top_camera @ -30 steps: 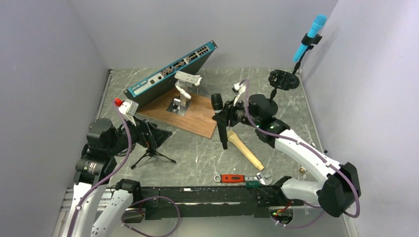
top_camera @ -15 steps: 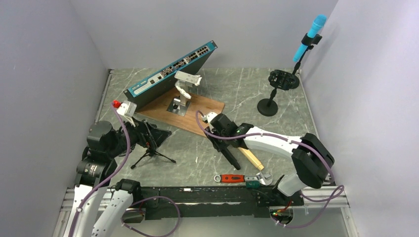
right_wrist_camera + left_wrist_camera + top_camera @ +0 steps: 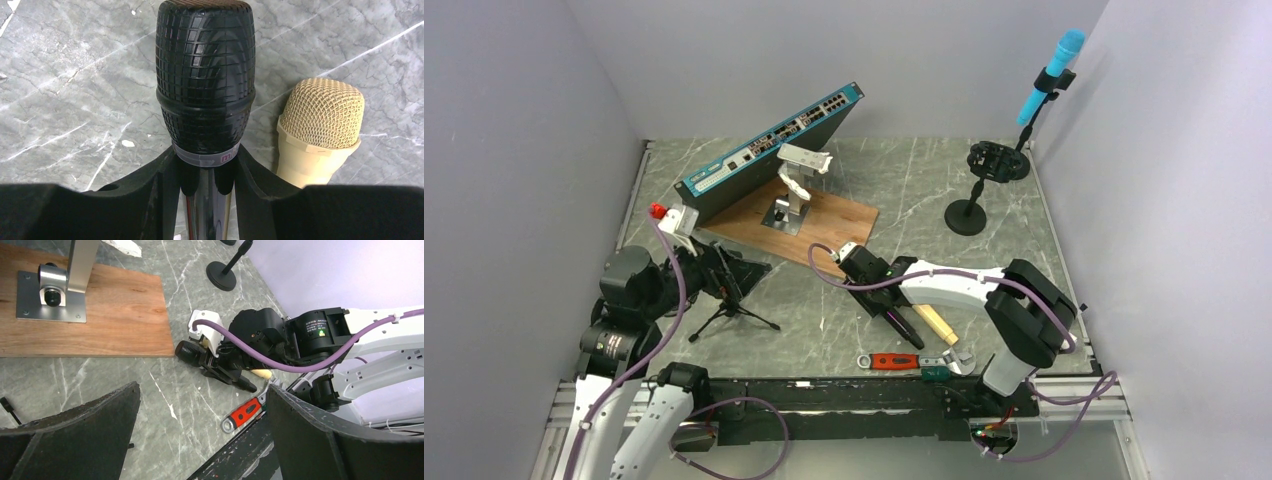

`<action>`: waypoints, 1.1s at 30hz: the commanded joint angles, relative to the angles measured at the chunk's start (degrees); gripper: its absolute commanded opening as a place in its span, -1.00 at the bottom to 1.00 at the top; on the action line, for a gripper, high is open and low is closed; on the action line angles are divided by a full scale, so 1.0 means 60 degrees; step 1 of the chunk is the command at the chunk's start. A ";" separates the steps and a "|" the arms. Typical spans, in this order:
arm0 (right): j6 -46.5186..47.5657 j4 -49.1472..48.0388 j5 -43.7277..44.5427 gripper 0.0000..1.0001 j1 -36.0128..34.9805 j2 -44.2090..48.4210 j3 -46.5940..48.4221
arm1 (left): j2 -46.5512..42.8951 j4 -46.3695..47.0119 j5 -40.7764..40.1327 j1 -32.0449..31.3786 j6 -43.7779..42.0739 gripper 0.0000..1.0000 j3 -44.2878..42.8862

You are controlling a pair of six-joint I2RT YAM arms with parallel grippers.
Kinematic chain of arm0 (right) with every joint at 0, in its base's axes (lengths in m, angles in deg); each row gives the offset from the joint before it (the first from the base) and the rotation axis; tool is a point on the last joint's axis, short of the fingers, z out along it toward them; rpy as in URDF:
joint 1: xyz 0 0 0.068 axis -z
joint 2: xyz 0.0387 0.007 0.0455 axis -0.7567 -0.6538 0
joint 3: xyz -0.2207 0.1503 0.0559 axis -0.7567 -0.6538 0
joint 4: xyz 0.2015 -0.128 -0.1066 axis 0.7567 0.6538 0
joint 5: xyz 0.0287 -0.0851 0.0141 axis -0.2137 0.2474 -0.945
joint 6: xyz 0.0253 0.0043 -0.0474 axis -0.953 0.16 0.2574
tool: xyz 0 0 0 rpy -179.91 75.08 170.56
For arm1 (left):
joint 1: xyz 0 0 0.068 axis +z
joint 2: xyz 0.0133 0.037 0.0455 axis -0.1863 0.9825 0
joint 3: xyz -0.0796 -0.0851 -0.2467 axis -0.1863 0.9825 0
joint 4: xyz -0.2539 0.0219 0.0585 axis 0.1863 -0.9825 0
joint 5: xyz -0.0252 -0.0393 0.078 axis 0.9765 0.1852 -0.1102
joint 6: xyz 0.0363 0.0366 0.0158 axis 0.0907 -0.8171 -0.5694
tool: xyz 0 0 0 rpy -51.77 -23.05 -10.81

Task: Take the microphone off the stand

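Note:
My right gripper [image 3: 864, 272] is shut on the black microphone [image 3: 205, 75], gripping its shaft just below the mesh head. The microphone lies low on the table, its tail [image 3: 906, 331] pointing toward the near edge. A beige microphone [image 3: 320, 125] lies right beside it, also visible in the top view [image 3: 936, 322]. My left gripper [image 3: 722, 272] is open and empty, hovering by the top of a small black tripod stand [image 3: 727, 312]. In the left wrist view the left gripper [image 3: 200, 435] has its jaws wide apart, and the black microphone [image 3: 187, 351] shows beyond them.
A red-handled wrench [image 3: 898, 362] lies near the front edge. A wooden board [image 3: 824, 235] with a metal bracket and a tilted network switch [image 3: 769, 142] stand at the back left. A blue microphone [image 3: 1054, 68] on a tall stand [image 3: 966, 216] stands at the back right.
My right arm moved down with the black microphone, from holding it upright in mid-table to laying it low beside the beige microphone. The left arm barely moved.

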 commanded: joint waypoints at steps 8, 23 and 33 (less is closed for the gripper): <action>-0.0431 0.0165 0.0177 -0.22 -0.0244 0.0210 -0.0097 | -0.0145 0.0084 -0.0030 -0.0016 0.0058 0.96 0.0037; -0.0529 -0.0205 -0.0081 0.28 -0.0283 0.2012 0.0465 | -0.0454 0.0087 0.0005 -0.0016 0.0162 0.96 0.0249; -0.0119 0.0110 0.3806 0.57 0.0273 0.3292 0.2625 | -0.0577 -0.0060 0.0039 -0.0023 -0.0013 0.97 0.0327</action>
